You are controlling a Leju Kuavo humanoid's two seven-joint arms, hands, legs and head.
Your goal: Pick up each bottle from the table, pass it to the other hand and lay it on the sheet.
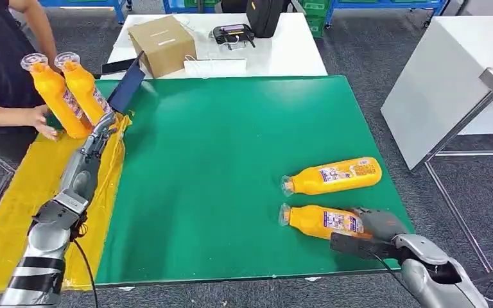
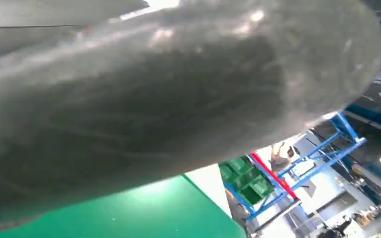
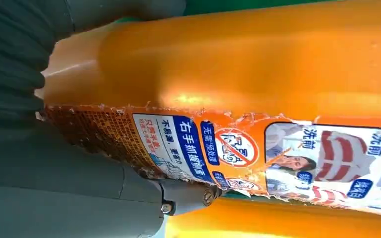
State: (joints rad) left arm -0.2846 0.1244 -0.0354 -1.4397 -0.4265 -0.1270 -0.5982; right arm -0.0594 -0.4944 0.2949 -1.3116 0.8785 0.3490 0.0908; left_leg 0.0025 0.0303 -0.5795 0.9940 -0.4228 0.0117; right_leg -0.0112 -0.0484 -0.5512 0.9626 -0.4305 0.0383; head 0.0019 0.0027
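1. Closing on the near bottle [image 1: 324,221], the right hand [image 1: 377,226] sits at its base end, near right on the green mat [image 1: 231,147]; the right wrist view has grey fingers [image 3: 188,196] wrapped against the torn label, so I judge it grasping, bottle not yet lifted.
2. Just beyond, a second bottle [image 1: 334,176] lies flat on the mat, cap end to the left, untouched.
3. Left hand [image 1: 103,131] reaches to the far left over the yellow sheet [image 1: 19,205], raised high and clear of two upright bottles [image 1: 70,93]. It grips neither; its wrist view is blurred grey.
4. A person's hand [image 1: 42,120] rests at that same pair, at the sheet's far edge.
5. Progress, as a judgement: two bottles at the sheet, though standing rather than laid down; two left on the mat, one under grasp. Roughly half done.
6. Far table [image 1: 295,58]: cardboard box [image 1: 162,43], dark bag [image 1: 264,16].
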